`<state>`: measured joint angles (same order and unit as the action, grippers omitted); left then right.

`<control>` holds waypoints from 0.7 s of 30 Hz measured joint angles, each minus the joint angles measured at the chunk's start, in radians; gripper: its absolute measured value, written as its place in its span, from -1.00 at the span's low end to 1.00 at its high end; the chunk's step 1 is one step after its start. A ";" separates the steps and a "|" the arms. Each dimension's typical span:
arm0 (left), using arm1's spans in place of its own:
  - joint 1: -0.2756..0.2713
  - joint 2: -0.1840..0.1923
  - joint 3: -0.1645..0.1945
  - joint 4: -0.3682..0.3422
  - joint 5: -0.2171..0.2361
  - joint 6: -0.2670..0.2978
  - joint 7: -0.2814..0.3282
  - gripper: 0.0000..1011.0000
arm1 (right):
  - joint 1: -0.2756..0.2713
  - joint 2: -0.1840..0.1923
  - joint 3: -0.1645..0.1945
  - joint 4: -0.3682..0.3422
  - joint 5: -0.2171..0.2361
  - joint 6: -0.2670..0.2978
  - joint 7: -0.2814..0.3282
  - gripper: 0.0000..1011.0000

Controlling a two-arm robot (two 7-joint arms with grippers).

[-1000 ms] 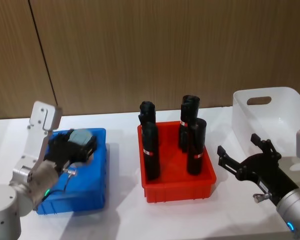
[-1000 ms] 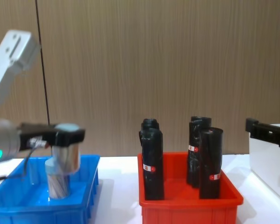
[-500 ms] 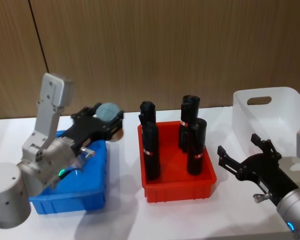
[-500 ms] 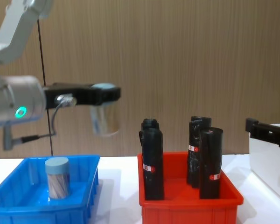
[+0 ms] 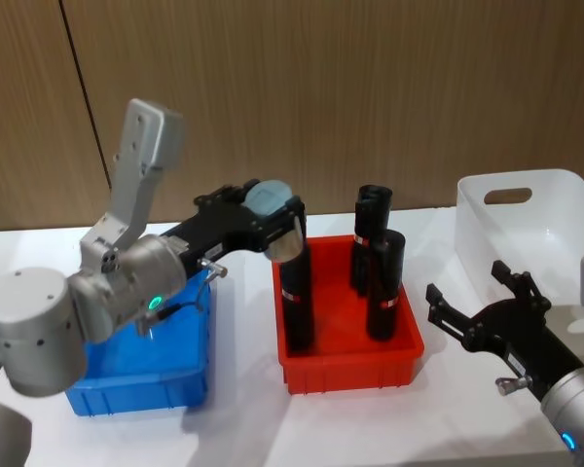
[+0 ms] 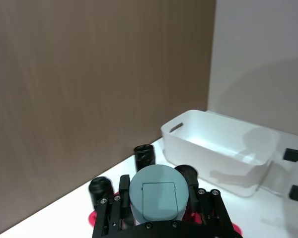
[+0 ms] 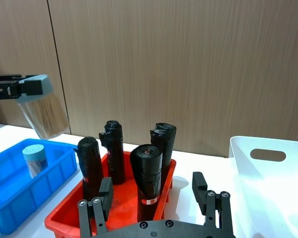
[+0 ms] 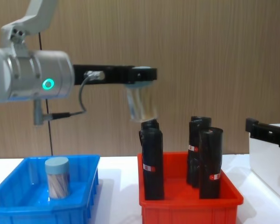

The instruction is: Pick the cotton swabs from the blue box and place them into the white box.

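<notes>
My left gripper (image 5: 273, 212) is shut on a cotton swabs container (image 8: 141, 103), a clear cylinder with a pale blue-grey lid (image 6: 155, 198). It hangs tilted in the air above the left end of the red bin, just over a black roll. A second cotton swabs container (image 8: 57, 178) stands upright in the blue box (image 8: 35, 211) at the left. The white box (image 5: 540, 229) stands at the far right. My right gripper (image 5: 474, 294) hovers open and holding nothing, low in front of the white box, between it and the red bin.
A red bin (image 5: 355, 368) with several tall black rolls (image 5: 384, 284) stands between the blue box and the white box. A wooden wall runs close behind the white table (image 5: 243, 428).
My left gripper has lifted one cotton swabs container out of the blue box and carried it up and to the right, over the red bin. The right arm has not moved.
</notes>
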<state>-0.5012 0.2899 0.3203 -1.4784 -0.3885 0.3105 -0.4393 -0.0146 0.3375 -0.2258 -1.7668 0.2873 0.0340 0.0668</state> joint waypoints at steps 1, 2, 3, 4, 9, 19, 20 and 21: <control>-0.006 -0.003 0.001 0.004 0.000 0.006 -0.011 0.33 | 0.000 0.000 0.000 0.000 0.000 0.000 0.000 0.98; -0.012 -0.005 0.002 0.008 0.000 0.010 -0.018 0.33 | 0.000 0.000 0.000 0.000 0.000 0.000 0.000 0.98; -0.025 -0.012 0.004 0.019 0.000 0.020 -0.034 0.33 | 0.000 0.000 0.000 0.000 0.000 0.000 0.000 0.98; -0.038 -0.018 0.006 0.029 0.000 0.031 -0.052 0.33 | 0.000 0.000 0.000 0.000 0.000 0.000 0.000 0.98; -0.076 -0.037 0.013 0.064 0.002 0.055 -0.099 0.33 | 0.000 0.000 0.000 0.000 0.000 0.000 0.000 0.98; -0.154 -0.075 0.027 0.144 0.011 0.093 -0.185 0.33 | 0.000 0.000 0.000 0.000 0.000 0.000 0.000 0.98; -0.161 -0.078 0.029 0.151 0.012 0.095 -0.191 0.33 | 0.000 0.000 0.000 0.000 0.000 0.000 0.000 0.98; -0.171 -0.084 0.032 0.162 0.014 0.100 -0.203 0.33 | 0.000 0.000 0.000 0.000 0.000 0.000 0.000 0.98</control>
<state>-0.6723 0.2064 0.3519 -1.3169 -0.3747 0.4103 -0.6423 -0.0146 0.3374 -0.2258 -1.7668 0.2873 0.0340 0.0668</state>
